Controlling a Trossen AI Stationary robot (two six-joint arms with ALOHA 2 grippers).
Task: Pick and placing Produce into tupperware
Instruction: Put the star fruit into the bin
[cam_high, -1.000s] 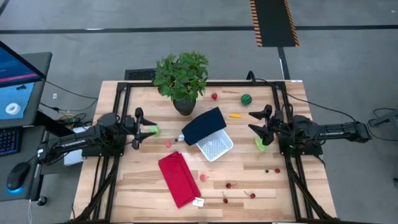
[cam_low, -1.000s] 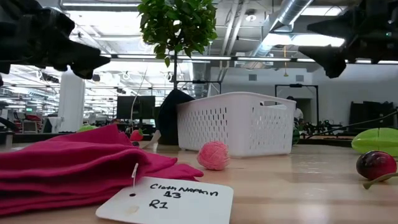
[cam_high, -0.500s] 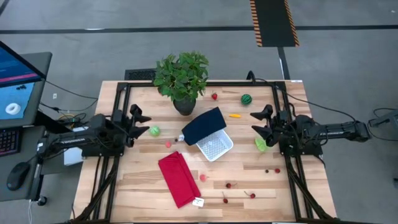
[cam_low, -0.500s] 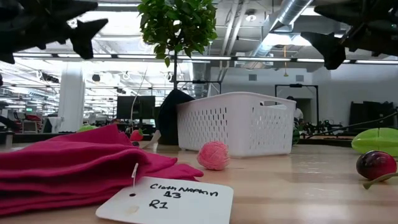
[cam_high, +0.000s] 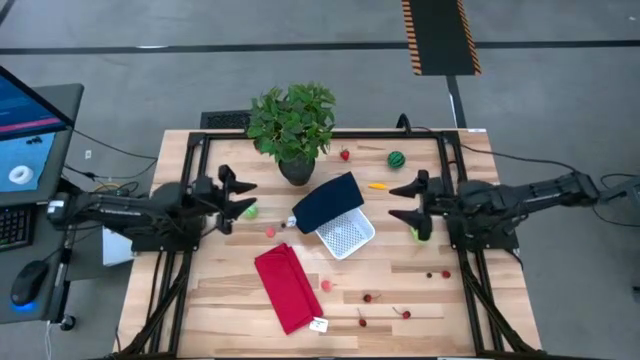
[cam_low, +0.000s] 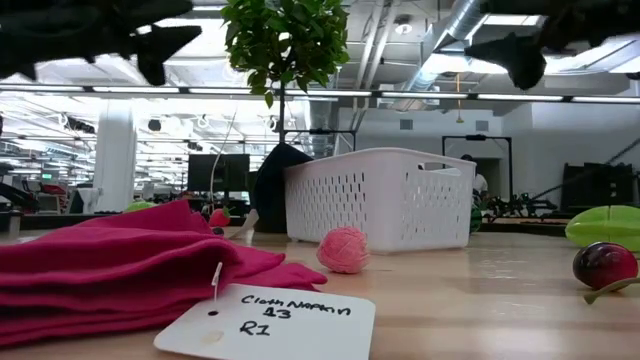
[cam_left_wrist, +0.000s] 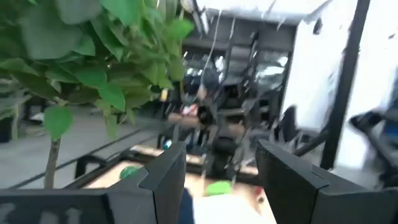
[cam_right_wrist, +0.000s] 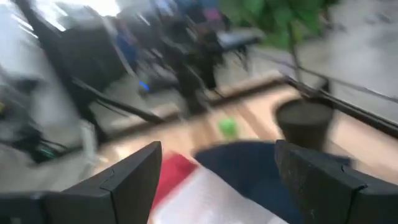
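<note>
Both arms up, nothing picked yet.
Table (cam_high: 230, 290) first: potted plant (cam_high: 292, 125) at the far edge, red cloth (cam_high: 287, 288) near side, white tupperware (cam_high: 345, 233) centre w/ navy cloth (cam_high: 327, 201) leaning on it. Left gripper (cam_high: 243, 197) open, empty, above a green piece (cam_high: 248, 211); right gripper (cam_high: 402, 201) open, empty, beside a lime-green piece (cam_high: 417, 231). Striped round one (cam_high: 397, 159), orange one (cam_high: 377, 185), strawberry (cam_high: 345, 154), berries (cam_high: 367, 297) all lie loose. Risk: navy cloth partly covers the tub mouth, so a drop could bounce off. Wrist views smeared; the tub's inside is probably empty.
</note>
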